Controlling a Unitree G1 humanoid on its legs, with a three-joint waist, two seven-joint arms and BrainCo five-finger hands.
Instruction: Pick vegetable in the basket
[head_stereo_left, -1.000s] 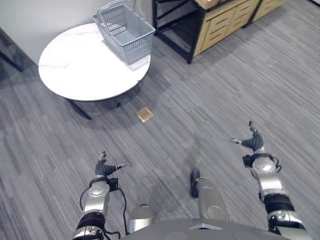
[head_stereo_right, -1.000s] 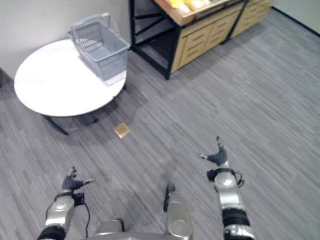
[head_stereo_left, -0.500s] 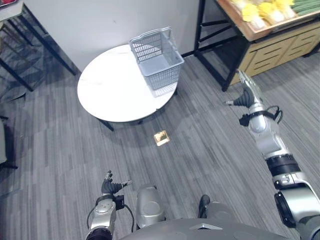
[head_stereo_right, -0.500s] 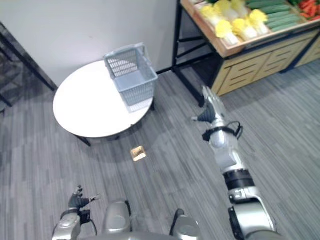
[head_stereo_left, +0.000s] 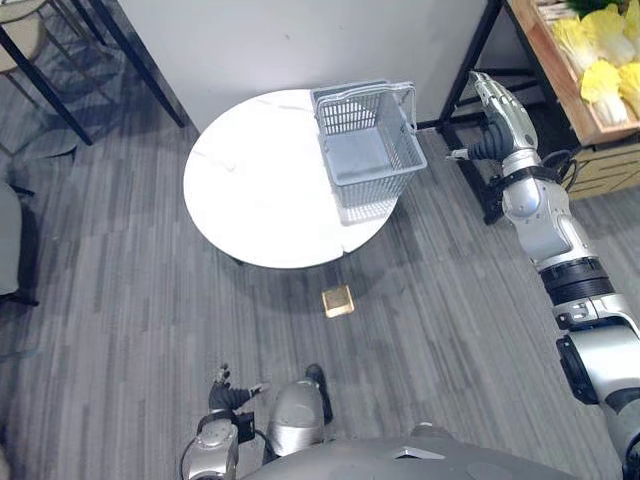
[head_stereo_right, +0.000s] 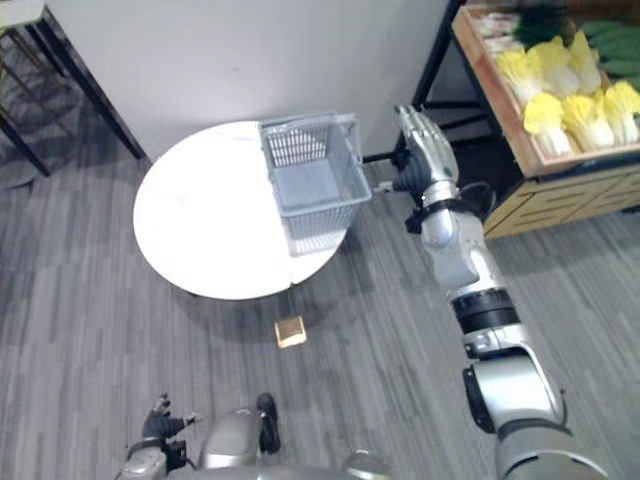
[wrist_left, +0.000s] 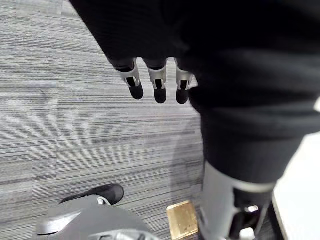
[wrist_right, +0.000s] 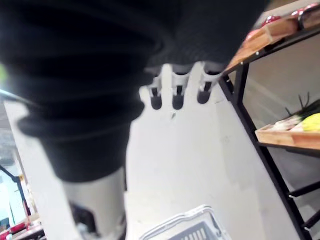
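Overview of the approach stage. The grey carpeted floor (head_stereo_left: 120, 300) carries a round white desk (head_stereo_left: 250, 200) and, on the far side of the right hand (head_stereo_right: 420, 150) from it, a wooden produce shelf (head_stereo_right: 585, 158). The wire basket (head_stereo_left: 375, 190) stands empty at the desk's rim, on the side facing the right hand, presumably so that a short swing from shelf to basket is enough. The task's vegetables, yellow-leaved cabbages (head_stereo_right: 545, 110), lie in a row on the shelf, well apart from the hand and untouched. The right hand is raised on an outstretched arm between basket and shelf, nearer the basket, with fingers (wrist_right: 177, 95) straight and spread; it holds nothing, a posture that suits reaching rather than carrying. The left hand (head_stereo_left: 228, 388) is held a little above desk height, far from the desk, its fingers (wrist_left: 159, 85) relaxed and empty, probably kept out of the way because the work falls to the other arm. A small tan block (head_stereo_left: 338, 300) lies on the floor below the desk's near edge, between the two hands. Compared with one second earlier, the viewpoint has swung toward the desk and shelf, the right arm has climbed, and the left hand has stayed at about the same height; the basket remains empty.
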